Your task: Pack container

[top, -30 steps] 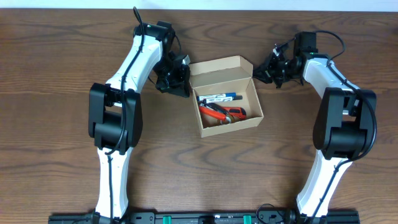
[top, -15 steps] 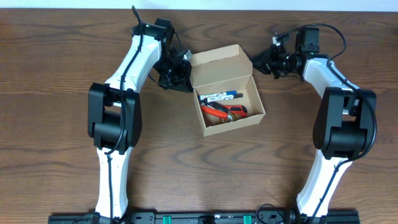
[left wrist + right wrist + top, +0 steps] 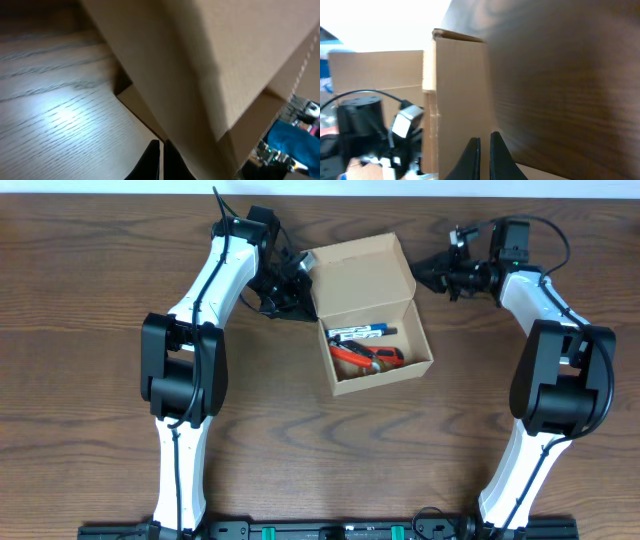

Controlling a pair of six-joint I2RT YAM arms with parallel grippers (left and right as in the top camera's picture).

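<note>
The small tan-brown cardboard container [image 3: 386, 379] stands on the dark brown wooden table [image 3: 300, 450], near the middle of its far edge, slightly skewed. Its hinged flap lid [image 3: 360, 268] is raised on the far side. Inside lie blue- and black-capped markers [image 3: 358, 334] and a red-and-orange-handled tool [image 3: 366, 358], possibly pliers; the overhead view is too coarse to confirm. The left gripper [image 3: 160, 156] is at the lid's left edge, fingers closed together with nothing between them; contact with the cardboard cannot be told. The right gripper [image 3: 485, 150] is just beside the lid's right edge, fingers likewise closed and empty.
</note>
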